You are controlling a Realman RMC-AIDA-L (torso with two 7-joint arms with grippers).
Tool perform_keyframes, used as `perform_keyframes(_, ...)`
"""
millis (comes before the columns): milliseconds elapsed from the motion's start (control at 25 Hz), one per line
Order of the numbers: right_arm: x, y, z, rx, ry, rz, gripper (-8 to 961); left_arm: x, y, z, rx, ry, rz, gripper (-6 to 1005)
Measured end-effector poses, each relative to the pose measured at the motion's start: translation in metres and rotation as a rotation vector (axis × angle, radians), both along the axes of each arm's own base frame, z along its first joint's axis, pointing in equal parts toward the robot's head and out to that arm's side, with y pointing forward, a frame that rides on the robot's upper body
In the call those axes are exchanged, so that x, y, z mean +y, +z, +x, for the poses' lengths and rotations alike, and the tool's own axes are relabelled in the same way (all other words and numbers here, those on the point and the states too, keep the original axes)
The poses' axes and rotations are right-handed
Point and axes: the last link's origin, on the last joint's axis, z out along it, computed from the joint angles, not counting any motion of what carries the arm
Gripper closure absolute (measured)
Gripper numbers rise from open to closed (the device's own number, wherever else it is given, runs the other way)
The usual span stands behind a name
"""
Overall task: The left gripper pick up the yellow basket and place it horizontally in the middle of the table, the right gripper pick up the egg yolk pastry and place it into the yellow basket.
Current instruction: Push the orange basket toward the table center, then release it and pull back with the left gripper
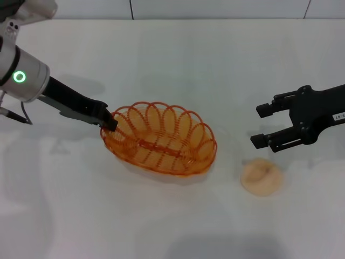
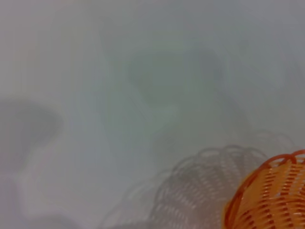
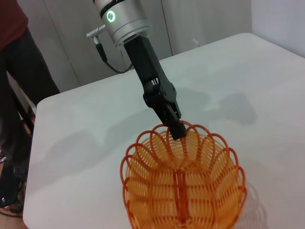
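Left gripper [image 1: 109,123] clamps the rim of the basket [image 1: 159,138] at its 9 o'clock end; the basket sits near the centre of the table [image 1: 178,65], seemingly tilted or slightly lifted. Right gripper [image 1: 263,125] hovers at 3 o'clock, jaws wide and empty, just above the pastry [image 1: 261,176], which lies at 4 o'clock, apart from the basket. Good practice: lower the basket flat, long axis horizontal, then release the rim without dragging it.
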Motion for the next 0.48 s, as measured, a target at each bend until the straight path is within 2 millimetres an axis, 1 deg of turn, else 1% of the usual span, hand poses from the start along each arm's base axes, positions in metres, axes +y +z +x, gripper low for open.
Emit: perform_keyframes(480,0.0002,-0.0004,-0.0007,-0.004,0.004,-0.003,174,-0.0078,-0.0073,-0.0065,-0.031,0.075,0.008,930)
